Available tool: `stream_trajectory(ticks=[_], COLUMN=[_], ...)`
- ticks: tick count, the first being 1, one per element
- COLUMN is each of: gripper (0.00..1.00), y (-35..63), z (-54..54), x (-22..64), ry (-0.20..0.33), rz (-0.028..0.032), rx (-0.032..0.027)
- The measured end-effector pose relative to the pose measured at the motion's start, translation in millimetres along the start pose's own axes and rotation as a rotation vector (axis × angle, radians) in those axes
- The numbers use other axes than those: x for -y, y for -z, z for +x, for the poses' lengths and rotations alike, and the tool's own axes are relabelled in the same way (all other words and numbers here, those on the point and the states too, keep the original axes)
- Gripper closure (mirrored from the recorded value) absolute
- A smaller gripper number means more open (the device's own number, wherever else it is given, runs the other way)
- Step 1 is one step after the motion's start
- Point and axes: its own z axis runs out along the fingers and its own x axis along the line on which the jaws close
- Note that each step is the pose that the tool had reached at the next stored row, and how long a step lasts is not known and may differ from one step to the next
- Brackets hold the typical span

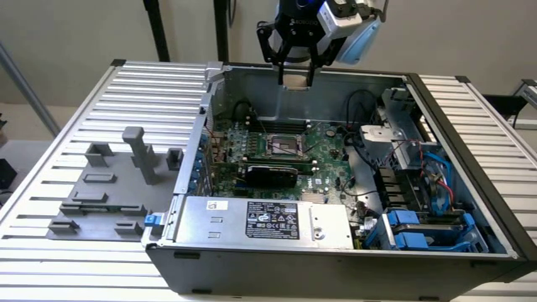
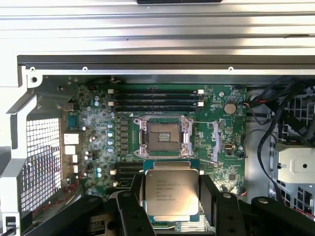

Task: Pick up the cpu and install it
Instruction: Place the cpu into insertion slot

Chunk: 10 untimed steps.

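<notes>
- I am pinching the cpu [image 2: 172,194] by two opposite edges; my gripper [image 2: 172,197] is closing one dark finger [image 2: 134,199] on each side of it.
- The pick-up is looking done: the chip is hanging in my grip, touching nothing else, in front of the rear wall of the open computer case [image 1: 470,163] in the exterior view.
- The install is not yet done. The socket [image 2: 165,137] on the green motherboard [image 2: 98,123] is lying open and empty, well apart from the chip and below it.
- The chip's silvery lid is facing my wrist camera, so I am judging that its underside is facing the board.
- It is reading as nearly square, so I am finding no clear long axis; its printed lines are running from one finger to the other, roughly square with the socket frame.
</notes>
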Motion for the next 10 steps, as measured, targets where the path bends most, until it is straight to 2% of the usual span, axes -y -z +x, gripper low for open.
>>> stream_trajectory(ticks=[10], gripper=[0.45], y=[0.0], z=[0.0], x=[0.0], ry=[0.0], rz=[0.0], rx=[0.0])
